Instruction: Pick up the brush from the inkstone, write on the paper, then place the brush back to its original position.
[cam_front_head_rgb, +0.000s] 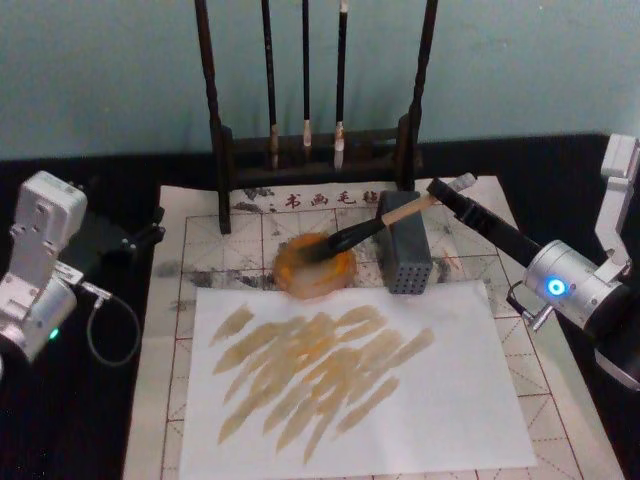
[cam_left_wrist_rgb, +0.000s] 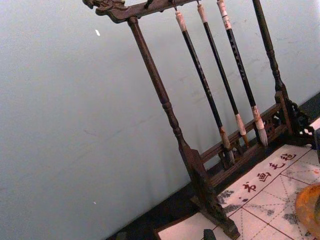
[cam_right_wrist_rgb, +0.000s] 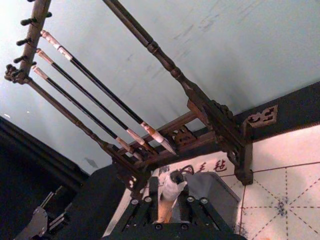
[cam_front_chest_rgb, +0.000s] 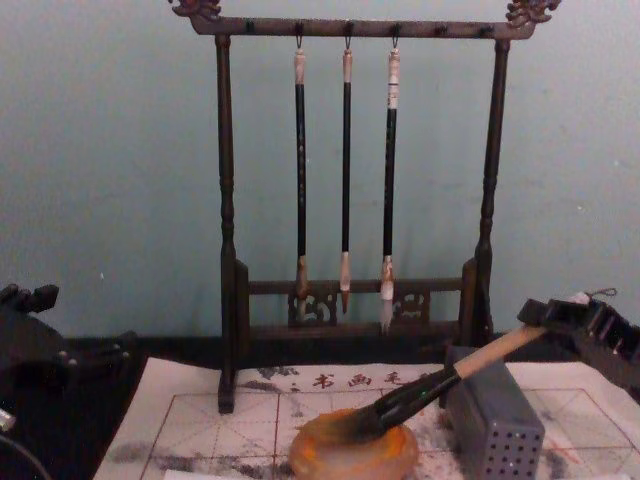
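Ochre strokes cover plain sheet on gridded paper; writing looks done. Brush tip in inkstone; right gripper jaws opening on handle end, release begun. Left gripper parked bench-left.

Rack with 3 hanging brushes blocks behind the inkstone; grey box crowds its right

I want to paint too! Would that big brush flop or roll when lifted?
Probably stiff: the brush runs straight from the inkstone over the grey box, the right gripper at its end. Its round handle might roll if laid flat. Its inked tip likely bends. Parked at left: the left gripper.
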